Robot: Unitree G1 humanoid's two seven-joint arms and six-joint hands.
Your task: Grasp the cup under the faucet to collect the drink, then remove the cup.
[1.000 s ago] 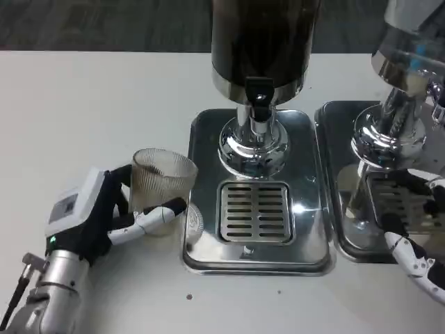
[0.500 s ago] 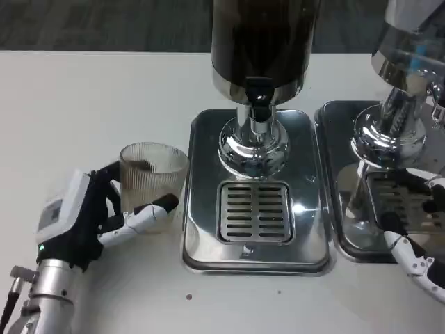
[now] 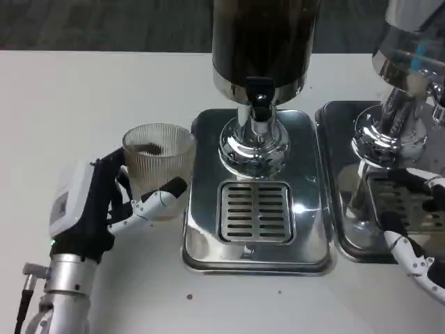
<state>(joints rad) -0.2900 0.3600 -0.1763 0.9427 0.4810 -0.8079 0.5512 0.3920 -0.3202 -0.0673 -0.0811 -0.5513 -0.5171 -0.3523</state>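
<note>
Left robot hand (image 3: 104, 209) wrapped around ribbed cup (image 3: 158, 167), fingers curled across its front. Cup held upright above white bench (image 3: 83, 97), just left of drip tray (image 3: 201, 243) edge, away from faucet (image 3: 259, 101). Open bench behind and leftward. Right robot hand (image 3: 417, 236) at second tray (image 3: 341, 174), fingers spread, holding nothing. Compared with half a second earlier: cup lifted upward.
</note>
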